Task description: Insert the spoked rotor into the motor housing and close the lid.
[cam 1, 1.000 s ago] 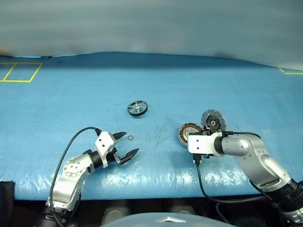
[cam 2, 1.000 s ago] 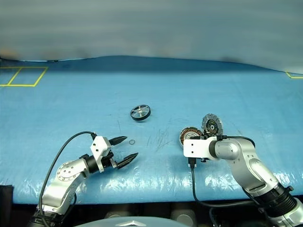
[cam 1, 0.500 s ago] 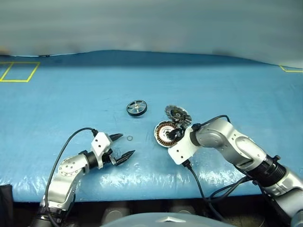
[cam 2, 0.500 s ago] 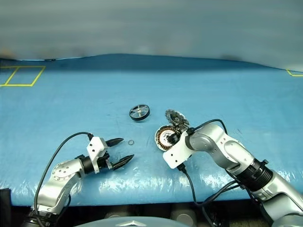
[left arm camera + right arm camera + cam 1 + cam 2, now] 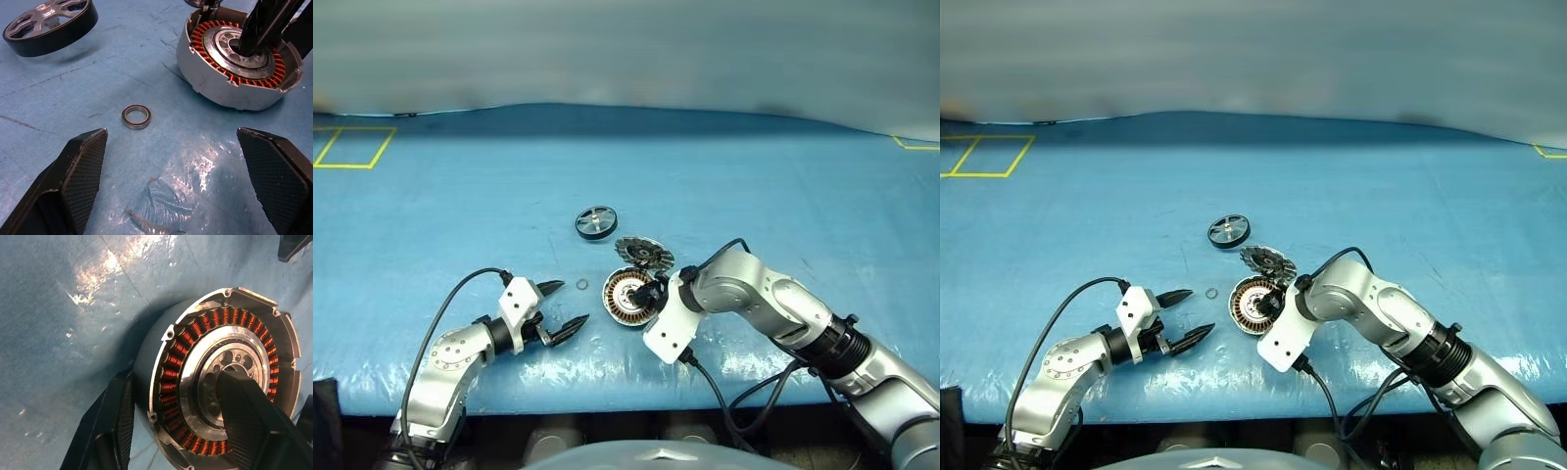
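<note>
The motor housing (image 5: pixel 626 298), a silver can with copper windings, is at the front middle of the blue mat, open side up. My right gripper (image 5: pixel 181 423) is shut on its wall, one finger (image 5: pixel 115 428) outside and the other finger (image 5: pixel 252 416) in the hub. The lid (image 5: pixel 643 253) stands tilted at the housing's far rim, its grey segmented face showing. The spoked rotor (image 5: pixel 596 221) lies flat behind them, apart from both grippers; the left wrist view shows it too (image 5: pixel 49 22). My left gripper (image 5: pixel 573 304) is open just left of the housing, holding nothing.
A small metal ring (image 5: pixel 136 116) lies on the mat between the left gripper's fingertips and the rotor. The blue mat (image 5: pixel 783 186) is bare towards the back and right. Yellow tape marks (image 5: pixel 352 147) sit at the far left. Its front edge runs close under both arms.
My right gripper has carried the housing, with the lid on its rim, leftwards across the mat to just beside the left gripper, its wrist rolling. The left gripper stayed put.
</note>
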Robot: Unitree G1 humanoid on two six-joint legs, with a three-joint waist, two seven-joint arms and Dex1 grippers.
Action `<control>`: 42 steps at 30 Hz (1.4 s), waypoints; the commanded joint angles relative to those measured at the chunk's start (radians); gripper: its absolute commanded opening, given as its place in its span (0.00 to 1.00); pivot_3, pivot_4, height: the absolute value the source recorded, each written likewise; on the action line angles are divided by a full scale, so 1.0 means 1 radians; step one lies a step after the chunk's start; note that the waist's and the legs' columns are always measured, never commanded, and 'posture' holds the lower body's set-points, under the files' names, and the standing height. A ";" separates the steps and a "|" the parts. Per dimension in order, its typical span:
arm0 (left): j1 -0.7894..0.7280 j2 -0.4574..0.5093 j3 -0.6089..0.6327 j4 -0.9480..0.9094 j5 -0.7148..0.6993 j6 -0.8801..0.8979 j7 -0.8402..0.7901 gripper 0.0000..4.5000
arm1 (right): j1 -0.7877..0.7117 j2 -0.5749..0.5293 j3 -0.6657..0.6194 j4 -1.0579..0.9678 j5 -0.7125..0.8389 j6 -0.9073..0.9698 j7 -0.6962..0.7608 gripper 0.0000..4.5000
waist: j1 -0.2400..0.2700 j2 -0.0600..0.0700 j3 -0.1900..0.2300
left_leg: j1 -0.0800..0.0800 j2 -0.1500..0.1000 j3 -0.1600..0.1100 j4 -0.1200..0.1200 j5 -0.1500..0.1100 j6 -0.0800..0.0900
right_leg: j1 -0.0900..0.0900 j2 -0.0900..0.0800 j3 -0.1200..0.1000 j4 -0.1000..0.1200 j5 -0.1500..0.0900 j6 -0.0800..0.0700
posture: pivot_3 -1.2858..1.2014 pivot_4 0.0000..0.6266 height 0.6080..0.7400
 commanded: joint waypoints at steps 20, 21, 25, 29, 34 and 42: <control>-0.006 -0.006 -0.006 -0.031 -0.005 -0.014 0.004 1.00 | -0.001 0.000 -0.093 -0.043 0.076 -0.021 -0.020 0.99 | 0.001 0.000 0.000 | 0.001 0.000 -0.001 0.002 0.001 -0.001 | 0.001 -0.001 0.001 0.004 0.000 0.000 | 0.52 0.24 1.00; -0.008 -0.005 -0.010 -0.028 -0.008 -0.012 -0.002 1.00 | 0.016 -0.012 -0.110 -0.065 0.083 0.000 -0.016 0.99 | -0.002 0.000 0.000 | 0.001 0.000 -0.001 0.001 0.001 -0.001 | 0.000 -0.001 0.001 0.004 0.000 0.000 | 0.52 0.24 1.00; -0.014 0.003 -0.020 -0.027 -0.013 -0.001 -0.025 1.00 | 0.113 -0.027 -0.217 -0.160 0.149 0.168 -0.017 0.99 | 0.005 0.000 0.000 | 0.001 0.000 -0.002 0.002 0.001 -0.001 | 0.001 -0.001 0.001 0.005 0.000 0.000 | 0.52 0.24 1.00; -0.020 0.024 -0.026 -0.026 0.010 0.001 -0.036 1.00 | 0.272 0.026 -0.395 -0.282 0.254 0.423 -0.086 0.99 | 0.006 0.000 0.000 | 0.001 0.000 -0.003 0.002 0.001 -0.001 | 0.006 -0.003 0.002 0.004 0.000 0.000 | 0.52 0.24 1.00; -0.039 0.028 -0.020 0.002 -0.007 -0.013 -0.066 1.00 | 0.452 0.123 -0.520 -0.402 0.380 0.642 -0.173 0.99 | 0.003 0.000 0.000 | 0.001 0.000 -0.003 0.001 0.001 -0.001 | 0.007 -0.004 0.002 0.004 0.000 -0.001 | 0.52 0.24 1.00; -0.118 0.004 -0.012 0.115 0.038 -0.109 -0.041 1.00 | 0.609 0.164 -0.577 -0.458 0.498 0.741 -0.275 0.99 | 0.001 0.000 0.000 | 0.002 -0.001 -0.003 0.001 0.001 0.001 | 0.006 -0.004 0.002 0.005 0.000 -0.001 | 0.52 0.24 1.00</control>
